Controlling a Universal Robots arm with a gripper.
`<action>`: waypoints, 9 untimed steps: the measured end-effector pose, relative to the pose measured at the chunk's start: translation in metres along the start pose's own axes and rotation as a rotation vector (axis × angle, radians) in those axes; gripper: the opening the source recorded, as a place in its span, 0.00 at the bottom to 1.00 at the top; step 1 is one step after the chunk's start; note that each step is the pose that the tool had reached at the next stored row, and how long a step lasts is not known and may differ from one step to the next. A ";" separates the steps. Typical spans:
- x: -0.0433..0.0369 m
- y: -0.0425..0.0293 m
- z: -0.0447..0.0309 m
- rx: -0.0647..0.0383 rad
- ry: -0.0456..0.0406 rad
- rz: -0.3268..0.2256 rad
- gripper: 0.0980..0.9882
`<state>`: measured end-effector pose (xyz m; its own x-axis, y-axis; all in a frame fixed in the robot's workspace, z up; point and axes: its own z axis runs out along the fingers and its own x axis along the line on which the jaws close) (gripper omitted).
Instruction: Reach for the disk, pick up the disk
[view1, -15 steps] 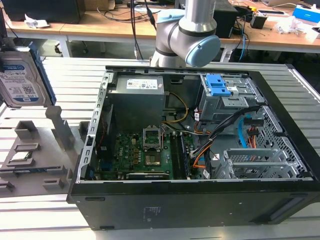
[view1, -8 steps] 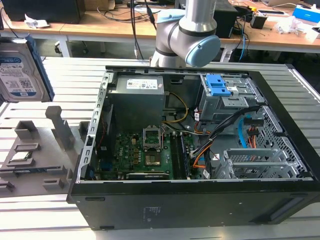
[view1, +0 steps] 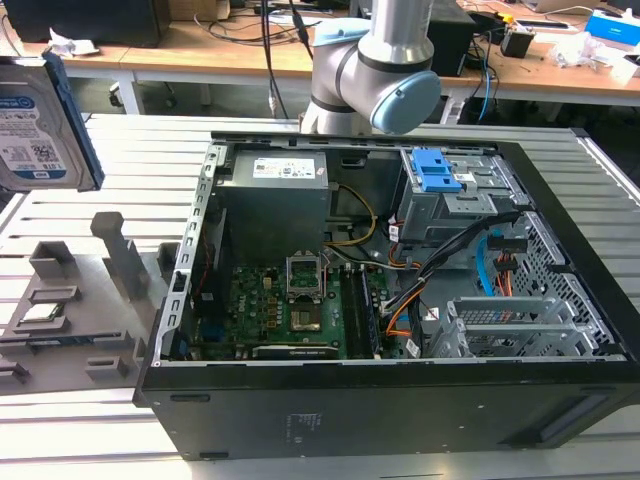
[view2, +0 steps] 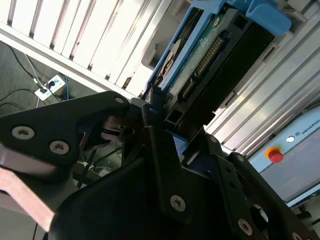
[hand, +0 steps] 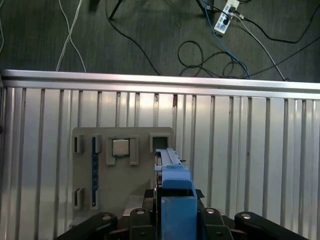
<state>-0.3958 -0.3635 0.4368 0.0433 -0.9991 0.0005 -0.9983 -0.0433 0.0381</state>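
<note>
You have a slatted metal tabletop (view1: 130, 150) carrying an open computer case (view1: 400, 415), with the arm (view1: 375, 70) rising behind it in the exterior view. At that view's left, just beside the case, lies a grey fixture plate (view1: 105, 335).

The disk (view1: 40, 125) hangs in the air above that plate, at the exterior view's left edge. Its label faces the camera, and it touches neither the plate nor the tabletop. In the first wrist view the pincer (hand: 174, 217) is closed on the disk, with black fingers on either side and the blue edge frame (hand: 175, 190) showing between them. The second wrist view shows the same clamp from the connector end.

Below, in the plate's pockets, rest a thin blue memory stick (hand: 93, 162) and a small square chip (hand: 120, 147).

By my reading, your reach is finished and the pick-up is as good as made, since the disk is gripped and clear of its seat. Any further motion calls for a firm clamp and a steady path. I judge the drive dense and smooth-sided, so a jolt could let it slip, and the plate's upright posts (view1: 115, 255) and the case wall stand near.
</note>
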 end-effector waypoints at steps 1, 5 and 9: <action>-0.0001 0.0000 -0.0017 0.000 0.0000 0.000 0.30; -0.0003 0.0002 -0.0087 0.000 -0.0001 0.000 0.30; -0.0004 0.0003 -0.0135 0.000 0.0000 0.000 0.30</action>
<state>-0.3956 -0.3630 0.4503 0.0434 -0.9991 0.0005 -0.9983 -0.0433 0.0382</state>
